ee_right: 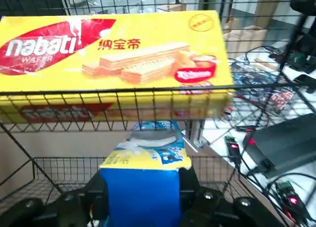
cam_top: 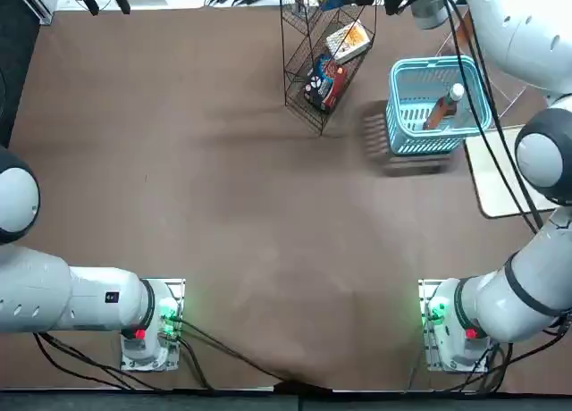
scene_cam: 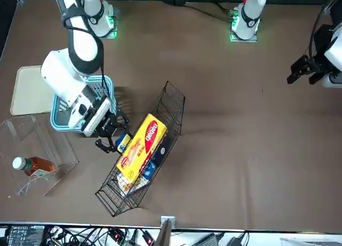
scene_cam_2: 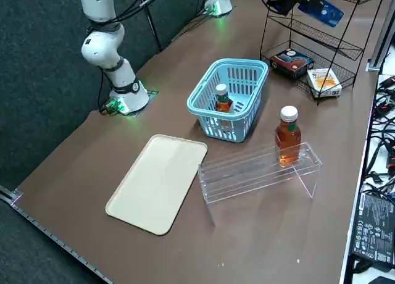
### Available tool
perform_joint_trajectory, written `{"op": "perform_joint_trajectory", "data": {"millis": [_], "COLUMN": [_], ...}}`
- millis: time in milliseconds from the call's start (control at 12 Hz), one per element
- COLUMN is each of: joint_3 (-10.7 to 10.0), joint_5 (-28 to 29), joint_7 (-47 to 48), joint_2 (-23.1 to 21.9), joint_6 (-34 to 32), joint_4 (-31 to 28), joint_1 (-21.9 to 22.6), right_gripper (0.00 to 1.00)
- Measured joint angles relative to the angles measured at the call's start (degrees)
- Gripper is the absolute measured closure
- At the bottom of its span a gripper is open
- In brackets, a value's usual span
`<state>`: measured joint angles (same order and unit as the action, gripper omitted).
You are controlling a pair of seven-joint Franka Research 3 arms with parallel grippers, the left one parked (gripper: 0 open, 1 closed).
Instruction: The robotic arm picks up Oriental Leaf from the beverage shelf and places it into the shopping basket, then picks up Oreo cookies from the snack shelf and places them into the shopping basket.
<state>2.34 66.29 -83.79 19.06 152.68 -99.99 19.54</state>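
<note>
From overhead, the basket (cam_top: 438,107) sits to the right of the wire rack (cam_top: 323,58), with a tea bottle (cam_top: 444,107) leaning inside it, white cap up. The right arm (cam_top: 523,36) reaches over the far edge of the table, and its gripper is in sight at the top edge of the picture.

From across the table, the gripper (scene_cam: 113,136) hangs just beside the rack's upper tier, between basket and rack. The blue Oreo pack (scene_cam: 122,142) is in its jaws, right next to the yellow wafer box (scene_cam: 140,148). The basket lies close behind the gripper, towards the arm's own base, so I judge the coming move to be a short pull back and over the rim.

From the right side, the Oreo pack (scene_cam_2: 320,9) is clear of the rack's top shelf and lifted, its long axis tilted down away from the gripper (scene_cam_2: 295,1). The basket (scene_cam_2: 247,71) stands near and below. A second bottle (scene_cam_2: 287,137) stands upright on the clear stand (scene_cam_2: 259,170), and a cream tray (scene_cam_2: 158,182) lies apart.

From the wrist, the dark fingers (ee_right: 89,200) are clamped on both sides of the pack (ee_right: 143,187), whose long axis runs straight out from the gripper. The wafer box (ee_right: 116,59) sits behind wire just beyond.
</note>
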Motion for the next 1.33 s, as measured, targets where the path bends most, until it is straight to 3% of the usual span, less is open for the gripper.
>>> {"op": "perform_joint_trajectory", "data": {"millis": [583,750,1000,1333], "joint_3": [-0.30,-0.36,-0.51,-0.79], "joint_5": [0.09,0.09,-0.43,-9.07], "joint_7": [-0.07,-0.10,-0.36,4.24], "joint_2": [-10.78,-15.50,-18.28,-19.98], "joint_6": [-1.62,-5.43,-9.57,-16.13], "joint_4": [-10.89,-14.30,-16.30,-16.49], "joint_1": [-3.09,-5.42,-8.38,-12.17], "right_gripper": [0.39,0.40,0.41,0.43]}}
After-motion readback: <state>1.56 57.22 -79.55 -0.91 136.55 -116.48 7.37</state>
